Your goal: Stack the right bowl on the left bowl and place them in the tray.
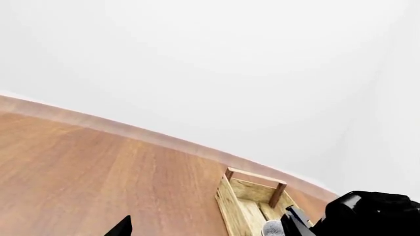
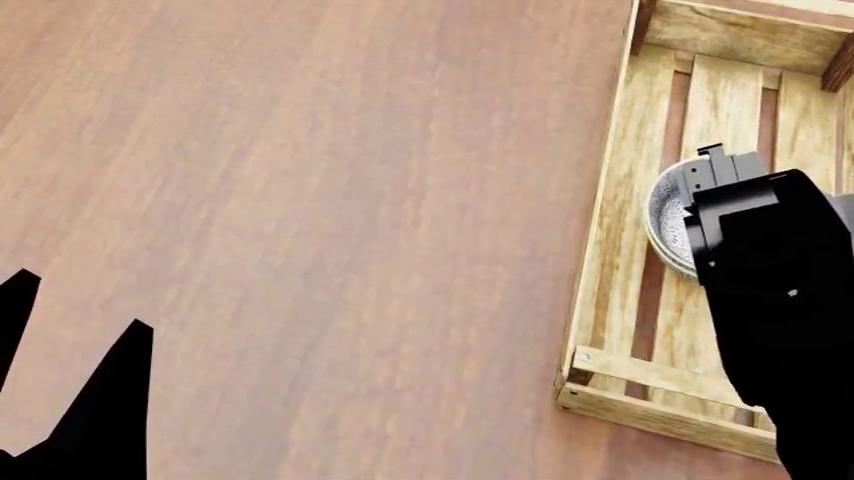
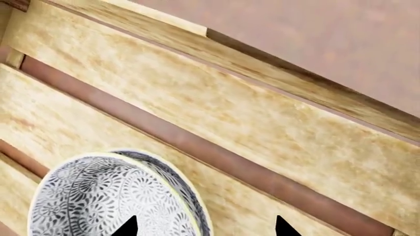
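The bowls (image 2: 667, 225) sit inside the tray (image 2: 607, 250), on its slatted floor, directly under the right gripper (image 3: 204, 227); in the right wrist view they read as a patterned bowl (image 3: 108, 196) with a second rim nested close around it, though I cannot say for certain that it is two; the tray's long axis runs away from the robot, and the bowl lies near the tray's left wall, about midway along it.

The right gripper's two dark fingertips (image 3: 128, 227) stand well apart, one over the bowl and one over bare slat, and seem to grip nothing (contact is hidden at the frame edge); judging by this, the coming move is a straight lift clear of the tray.

The left gripper (image 2: 80, 390) hangs well off to the left over the bare table (image 2: 307, 200); how wide it stands I cannot tell.

No brand, label or writing is readable; the bowl carries only a fine, scale-like pattern.
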